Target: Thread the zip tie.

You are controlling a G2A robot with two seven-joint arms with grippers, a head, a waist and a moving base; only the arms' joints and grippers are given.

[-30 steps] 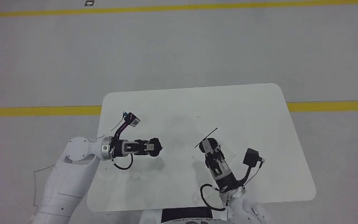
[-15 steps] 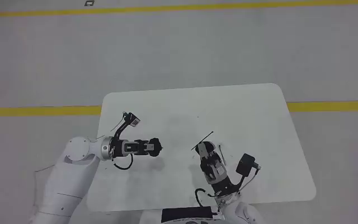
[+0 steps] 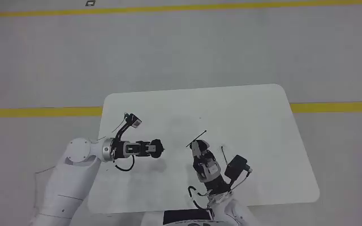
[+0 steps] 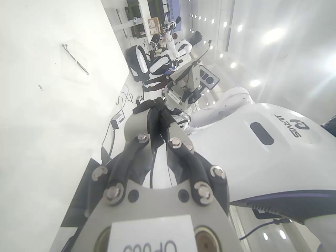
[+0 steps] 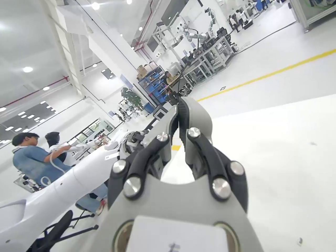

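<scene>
Over the middle of the table, right gripper (image 3: 195, 146) is clamped on the zip tie (image 3: 197, 138), one end aimed toward left gripper (image 3: 160, 148), likely staged for threading. Spare tie (image 3: 223, 153) lies just beside, possibly in a clear bag. Left gripper is closed on something dark, can't identify.

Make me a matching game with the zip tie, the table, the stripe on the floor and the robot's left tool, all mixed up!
Things:
1. zip tie
2. table
3. floor stripe
4. left tool

Clues:
A. yellow
B. white
C. shut, over the table's left part
D. thin and black, pinched in the right tool

Pairs: 1-D, 2-B, 3-A, 4-C
</scene>
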